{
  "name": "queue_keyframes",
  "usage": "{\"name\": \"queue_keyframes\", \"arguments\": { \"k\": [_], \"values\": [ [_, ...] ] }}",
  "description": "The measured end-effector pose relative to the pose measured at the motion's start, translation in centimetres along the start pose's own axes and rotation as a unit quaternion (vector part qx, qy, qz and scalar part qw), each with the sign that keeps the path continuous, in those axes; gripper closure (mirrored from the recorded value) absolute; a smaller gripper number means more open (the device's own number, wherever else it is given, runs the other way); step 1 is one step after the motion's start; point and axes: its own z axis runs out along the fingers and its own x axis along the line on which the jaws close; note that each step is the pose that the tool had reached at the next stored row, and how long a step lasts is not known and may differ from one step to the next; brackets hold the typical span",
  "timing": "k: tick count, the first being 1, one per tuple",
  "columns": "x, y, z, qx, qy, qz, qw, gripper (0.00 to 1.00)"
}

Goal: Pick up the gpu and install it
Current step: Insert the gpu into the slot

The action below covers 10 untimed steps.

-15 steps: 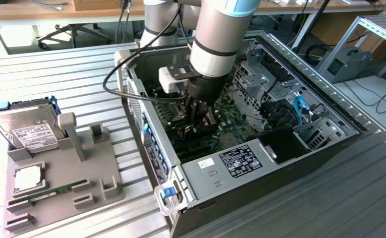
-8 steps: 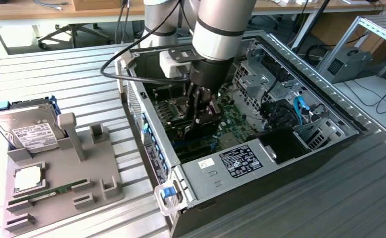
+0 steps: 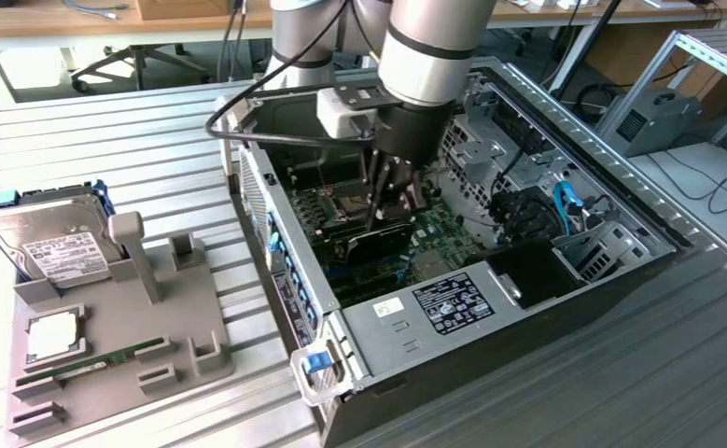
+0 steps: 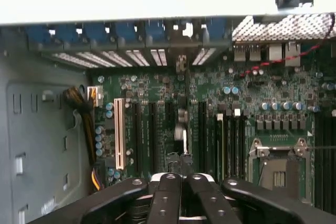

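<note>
Gripper [image 3: 388, 217] clamped on gpu [image 3: 380, 245]

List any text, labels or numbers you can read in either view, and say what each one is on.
Nothing is legible.
White label on the silver boxy hard drive: print too small to read.
Black sticker on the grey metal computer case: white print blurred.
Small white sticker beside it: unreadable.
Green motherboard: markings too small to read.
</note>
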Motion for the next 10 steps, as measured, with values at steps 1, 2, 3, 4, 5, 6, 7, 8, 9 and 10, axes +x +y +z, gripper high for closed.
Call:
{"name": "queue_keyframes", "arguments": {
  "k": [1, 2, 3, 4, 5, 6, 7, 8, 9, 10],
  "values": [
    [0.0, -0.43, -0.02, -0.0014, 0.0001, 0.0, 1.0, 0.89],
    [0.0, -0.91, -0.03, -0.0032, 0.0001, 0.0, 1.0, 0.89],
    [0.0, -1.39, -0.05, -0.0051, 0.0002, 0.0, 1.0, 0.89],
    [0.0, -1.81, -0.07, -0.007, 0.0002, 0.0, 1.0, 0.89],
    [-0.1, -2.36, -0.1, -0.0091, 0.0002, 0.0, 1.0, 0.89],
    [-0.1, -2.69, -0.12, -0.0102, 0.0002, 0.0, 0.9999, 0.89],
    [-0.1, -2.82, -0.13, -0.0107, 0.0005, -0.001, 0.9999, 0.89],
    [-0.1, -2.82, -0.13, -0.0107, 0.0006, -0.001, 0.9999, 0.89],
    [-0.1, -2.82, -0.13, -0.0107, 0.0006, -0.001, 0.9999, 0.89],
    [-0.1, -2.83, -0.13, -0.0107, 0.0007, -0.001, 0.9999, 0.89]
  ]
}}
